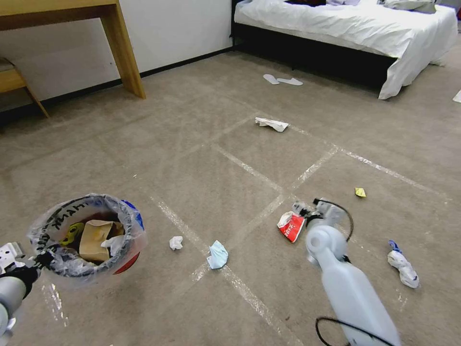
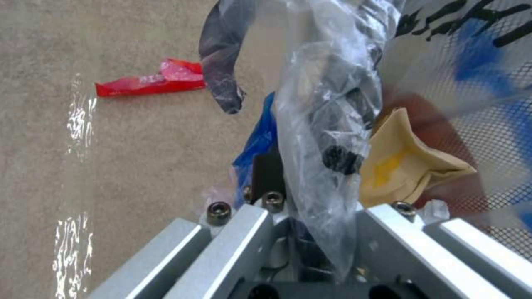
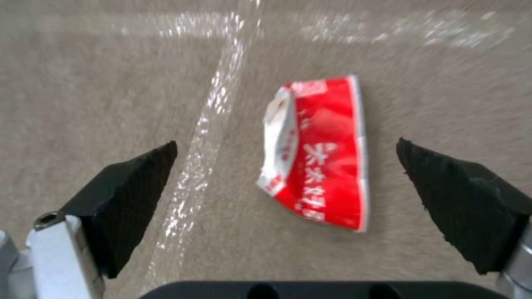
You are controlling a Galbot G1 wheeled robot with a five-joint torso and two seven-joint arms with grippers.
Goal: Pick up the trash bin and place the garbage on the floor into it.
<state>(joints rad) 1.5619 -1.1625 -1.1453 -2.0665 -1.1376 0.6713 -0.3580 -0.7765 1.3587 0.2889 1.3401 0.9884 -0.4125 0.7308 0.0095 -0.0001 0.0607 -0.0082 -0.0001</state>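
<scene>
Beige-grey short carpet floor [image 1: 201, 158], crossed by shiny clear tape lines [image 1: 247, 167]. Lying directly on it: 1 red-and-white wrapper [image 1: 290, 226], 1 light-blue mask [image 1: 217, 255], 3 crumpled white tissues [image 1: 176, 242] [image 1: 272, 124] [image 1: 403, 266], 1 yellow scrap [image 1: 360, 192], 2 white slippers [image 1: 282, 80].

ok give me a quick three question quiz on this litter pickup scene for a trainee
1. True or false: the right gripper has its jaws shut on the red wrapper.
2. What does the left gripper hold? A) the light-blue mask B) the trash bin by its rim C) nothing
3. Name one item lying inside the bin.

Key: 1 false, the jaws are open with the wrapper on the floor between them. 2 B. 3 the brown paper bag.
</scene>
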